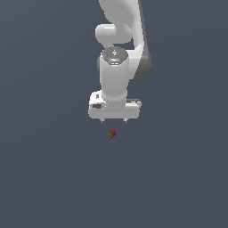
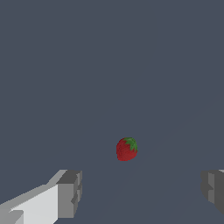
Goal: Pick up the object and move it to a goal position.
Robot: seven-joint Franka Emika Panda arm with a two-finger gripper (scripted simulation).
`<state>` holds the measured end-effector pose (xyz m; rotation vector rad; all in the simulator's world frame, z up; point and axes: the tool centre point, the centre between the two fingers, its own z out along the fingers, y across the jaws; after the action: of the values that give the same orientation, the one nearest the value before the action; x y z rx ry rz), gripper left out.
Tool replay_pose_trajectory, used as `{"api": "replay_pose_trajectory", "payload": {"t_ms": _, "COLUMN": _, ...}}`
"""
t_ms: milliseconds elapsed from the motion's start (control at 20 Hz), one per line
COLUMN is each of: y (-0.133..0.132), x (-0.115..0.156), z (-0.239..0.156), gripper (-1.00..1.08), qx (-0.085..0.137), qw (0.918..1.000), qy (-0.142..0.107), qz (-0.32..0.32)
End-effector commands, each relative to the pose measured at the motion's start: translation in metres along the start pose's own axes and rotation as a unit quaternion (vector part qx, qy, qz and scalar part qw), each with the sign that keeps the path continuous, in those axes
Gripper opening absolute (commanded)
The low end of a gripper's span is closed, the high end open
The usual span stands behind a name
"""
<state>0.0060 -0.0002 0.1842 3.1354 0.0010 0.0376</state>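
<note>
White gripper (image 1: 114, 120) poised above tiny red strawberry (image 1: 111, 133), fingers (image 2: 70, 192) spread wide and empty, likely lining up for a grasp.

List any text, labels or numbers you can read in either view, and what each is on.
None can be read.
The arm's grey joint cap carries a small pale mark, too blurred to read.
The strawberry, the open gripper and the grey floor bear no lettering.
</note>
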Motion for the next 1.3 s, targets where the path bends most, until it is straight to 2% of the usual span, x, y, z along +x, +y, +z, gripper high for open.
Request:
{"api": "replay_pose_trajectory", "payload": {"t_ms": 0, "y": 0.0, "x": 0.0, "z": 0.0, "gripper": 1.0, "qx": 0.0, "qw": 1.0, "qy": 0.0, "qz": 0.0}}
{"api": "replay_pose_trajectory", "payload": {"t_ms": 350, "y": 0.0, "x": -0.001, "z": 0.005, "gripper": 1.0, "qx": 0.001, "qw": 0.9997, "qy": -0.001, "qz": 0.023}}
{"api": "replay_pose_trajectory", "payload": {"t_ms": 750, "y": 0.0, "x": -0.003, "z": 0.018, "gripper": 1.0, "qx": 0.004, "qw": 0.9957, "qy": -0.003, "qz": 0.093}}
{"api": "replay_pose_trajectory", "payload": {"t_ms": 1000, "y": 0.0, "x": -0.005, "z": 0.031, "gripper": 1.0, "qx": 0.006, "qw": 0.9872, "qy": -0.006, "qz": 0.159}}
{"api": "replay_pose_trajectory", "payload": {"t_ms": 1250, "y": 0.0, "x": -0.008, "z": 0.045, "gripper": 1.0, "qx": 0.007, "qw": 0.9729, "qy": -0.009, "qz": 0.231}}
